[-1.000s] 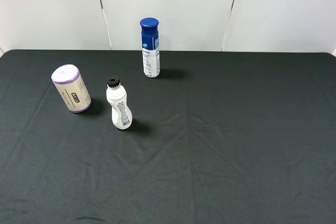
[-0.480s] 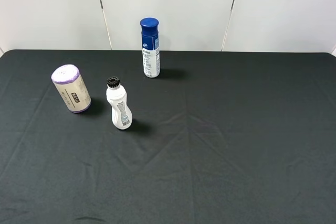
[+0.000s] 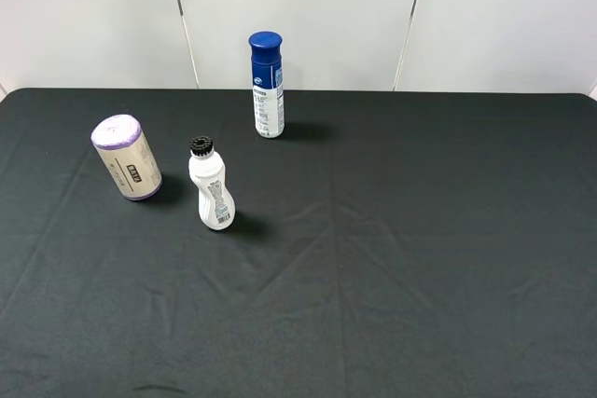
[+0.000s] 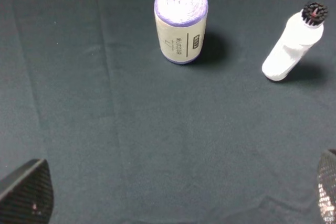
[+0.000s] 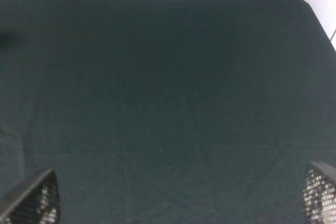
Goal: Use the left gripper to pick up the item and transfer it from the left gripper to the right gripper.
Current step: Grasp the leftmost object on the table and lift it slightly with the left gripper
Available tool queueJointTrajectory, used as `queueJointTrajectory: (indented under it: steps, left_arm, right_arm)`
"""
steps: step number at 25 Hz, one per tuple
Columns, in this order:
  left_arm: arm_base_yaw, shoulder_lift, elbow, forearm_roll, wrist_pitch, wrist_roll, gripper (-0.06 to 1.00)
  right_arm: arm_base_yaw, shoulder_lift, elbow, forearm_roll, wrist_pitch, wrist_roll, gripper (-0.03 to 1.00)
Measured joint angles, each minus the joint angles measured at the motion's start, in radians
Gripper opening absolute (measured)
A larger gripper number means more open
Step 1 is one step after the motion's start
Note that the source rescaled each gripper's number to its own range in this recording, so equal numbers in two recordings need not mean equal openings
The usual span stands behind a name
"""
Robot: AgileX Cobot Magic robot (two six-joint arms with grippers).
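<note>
The item, a cream roll with lilac ends (image 3: pixel 127 157), stands upright at the left of the black table; it also shows in the left wrist view (image 4: pixel 180 20). My left gripper (image 4: pixel 178 192) is open, its fingertips (image 4: pixel 26 191) showing at the frame corners, well short of the roll and empty. My right gripper (image 5: pixel 178 195) is open and empty over bare cloth on the right side, only its fingertips (image 5: pixel 32 199) in view. Neither gripper shows in the exterior high view.
A white waisted bottle with a black cap (image 3: pixel 212 185) stands just right of the roll, also in the left wrist view (image 4: pixel 293 43). A tall blue-capped bottle (image 3: pixel 267 84) stands at the back. The black cloth (image 3: pixel 420 230) is wrinkled. A white wall runs behind.
</note>
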Motion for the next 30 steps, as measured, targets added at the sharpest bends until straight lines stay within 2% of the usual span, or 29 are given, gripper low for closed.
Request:
queueJointTrajectory:
  steps: [5, 18, 30]
  left_arm:
    - [0.0, 0.165, -0.056, 0.0, 0.0, -0.01, 1.0]
    - [-0.087, 0.606, -0.209, 0.012, -0.03, -0.098, 1.0]
    - [-0.098, 0.901, -0.248, 0.012, -0.149, -0.132, 1.0]
  right_arm:
    - [0.0, 0.0, 0.0, 0.0, 0.0, 0.0, 1.0]
    - [0.0, 0.0, 0.0, -0.001, 0.0, 0.0, 1.0]
    - [0.0, 0.0, 0.0, -0.001, 0.0, 0.0, 1.0]
